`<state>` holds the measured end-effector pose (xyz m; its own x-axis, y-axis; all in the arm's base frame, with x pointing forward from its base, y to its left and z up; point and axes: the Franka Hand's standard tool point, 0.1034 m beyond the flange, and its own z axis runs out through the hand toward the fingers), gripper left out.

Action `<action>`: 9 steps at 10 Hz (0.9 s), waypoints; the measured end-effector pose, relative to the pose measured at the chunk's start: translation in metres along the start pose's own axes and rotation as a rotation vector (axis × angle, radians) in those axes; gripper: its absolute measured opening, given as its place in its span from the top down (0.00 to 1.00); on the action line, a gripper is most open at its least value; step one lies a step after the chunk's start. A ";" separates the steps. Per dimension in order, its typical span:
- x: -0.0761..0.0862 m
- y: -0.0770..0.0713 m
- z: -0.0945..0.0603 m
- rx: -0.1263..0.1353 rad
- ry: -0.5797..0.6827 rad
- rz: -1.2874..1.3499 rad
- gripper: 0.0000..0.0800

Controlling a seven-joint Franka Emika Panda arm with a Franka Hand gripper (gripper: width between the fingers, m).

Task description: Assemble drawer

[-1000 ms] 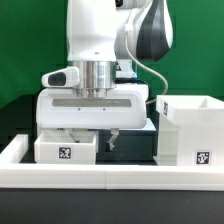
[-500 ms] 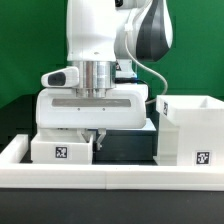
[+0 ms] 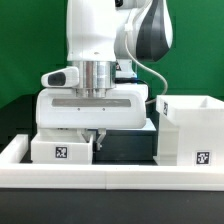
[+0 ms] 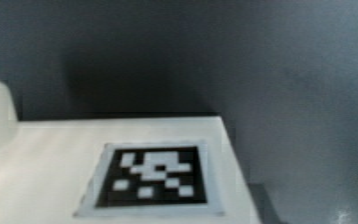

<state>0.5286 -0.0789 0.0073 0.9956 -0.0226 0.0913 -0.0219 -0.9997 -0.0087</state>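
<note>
Pincer (image 3: pixel 99 138) closed on the low box's edge; position unchanged from half a second ago. Arm vertical over low box (image 3: pixel 64 149) at bench's near edge.

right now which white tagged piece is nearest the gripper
The low box on the exterior view's left, directly below the gripper; the taller casing stands off to the exterior view's right.

Smooth matt white plastic drawer box (image 3: pixel 45 150), glossy white arm shell (image 3: pixel 95 30); dark matt table (image 3: pixel 128 150)
</note>
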 end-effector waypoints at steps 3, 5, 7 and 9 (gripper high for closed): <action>0.003 -0.003 -0.007 0.028 -0.048 -0.144 0.95; 0.002 -0.004 -0.007 0.036 -0.064 -0.219 0.95; 0.001 -0.003 -0.006 0.035 -0.067 -0.339 0.95; -0.002 -0.004 -0.008 0.017 -0.050 -0.560 0.95</action>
<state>0.5264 -0.0746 0.0152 0.8578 0.5124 0.0397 0.5124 -0.8587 0.0116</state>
